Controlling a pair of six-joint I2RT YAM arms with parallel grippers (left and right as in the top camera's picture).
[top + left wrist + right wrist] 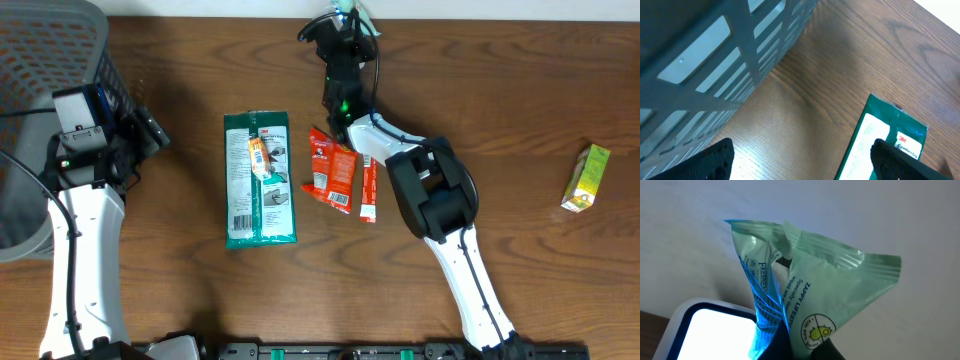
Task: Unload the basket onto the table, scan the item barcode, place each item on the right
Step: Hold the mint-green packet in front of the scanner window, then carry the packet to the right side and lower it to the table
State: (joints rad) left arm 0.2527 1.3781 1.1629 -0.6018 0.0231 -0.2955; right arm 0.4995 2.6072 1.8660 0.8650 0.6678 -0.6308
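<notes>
The item is a pale green wipes packet [815, 280] with printed text and a germ logo. My right gripper [807, 347] is shut on its lower edge and holds it upright. A white scanner [710, 330] with a glowing face sits just below and left of the packet, and blue light falls on the packet's left fold. No barcode shows in this view. In the overhead view the right gripper [340, 35] reaches to the table's far edge with the packet [352, 14]. My left gripper [805, 167] is open over bare wood, and in the overhead view the left gripper [148, 130] is beside the basket.
A grey mesh basket [50, 60] stands at the far left. A green 3M pack [259, 195] with an orange tube [259, 157] on it lies mid-table, next to red sachets [333, 170]. A small yellow-green carton [586, 178] lies at the right.
</notes>
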